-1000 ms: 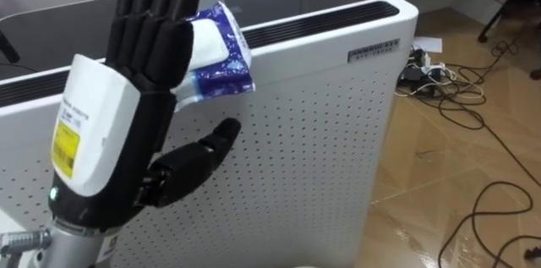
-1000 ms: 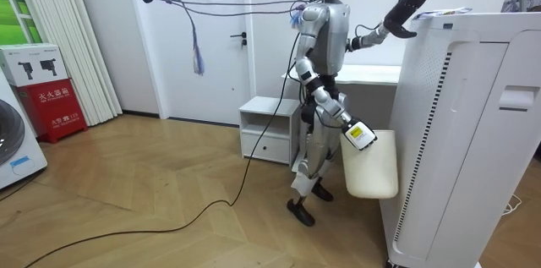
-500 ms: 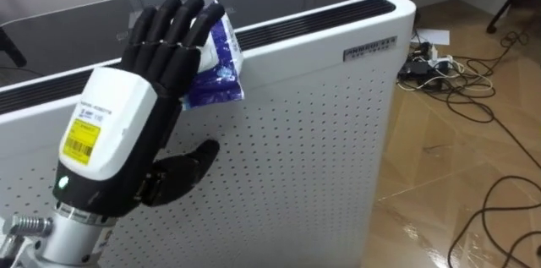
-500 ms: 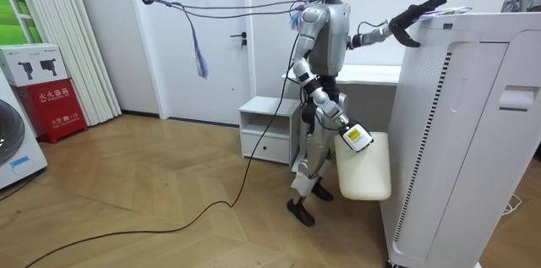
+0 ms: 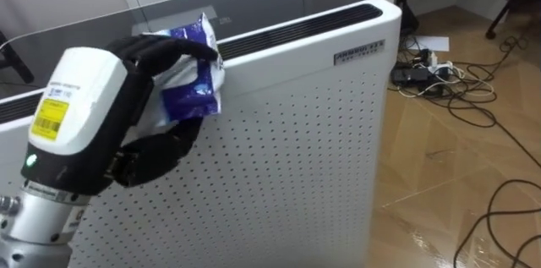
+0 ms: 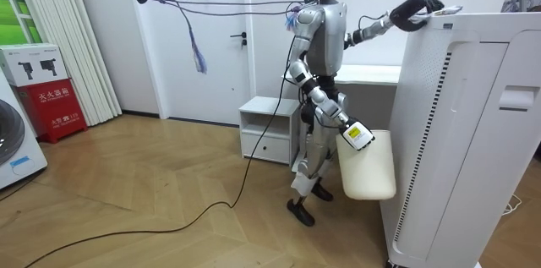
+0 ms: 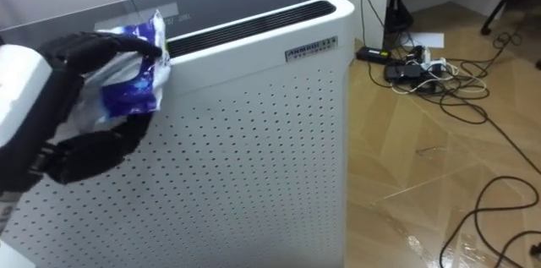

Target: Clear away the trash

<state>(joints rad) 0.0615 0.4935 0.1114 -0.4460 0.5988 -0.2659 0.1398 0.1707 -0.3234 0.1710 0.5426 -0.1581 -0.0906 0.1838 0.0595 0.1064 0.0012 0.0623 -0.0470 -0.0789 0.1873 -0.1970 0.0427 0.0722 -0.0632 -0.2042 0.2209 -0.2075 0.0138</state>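
A: Where is the garbage at this moment?

B: It is a crumpled wrapper (image 5: 190,78), in the upper left of the left eye view. It lies at the front edge of the top of the tall white machine (image 5: 296,150). The left hand (image 5: 89,120) is closing around it, with the fingers curled over the top and the thumb below, near the dotted front panel.

A: How does the wrapper look?

B: It is blue with white patches, shiny and full of creases, like thin plastic film. I judge it light and a little slippery. One corner sticks out above the fingers.

A: How should this step be done well?

B: I think the grasp is nearly made and the lift comes next. Close the hand firmly and raise the wrapper straight up from the edge, away from the dark vent slot (image 5: 296,27). Then carry it over the cream bin (image 6: 370,166), in the lower middle of the room view beside the right hand (image 6: 355,135). That hand grips the bin.
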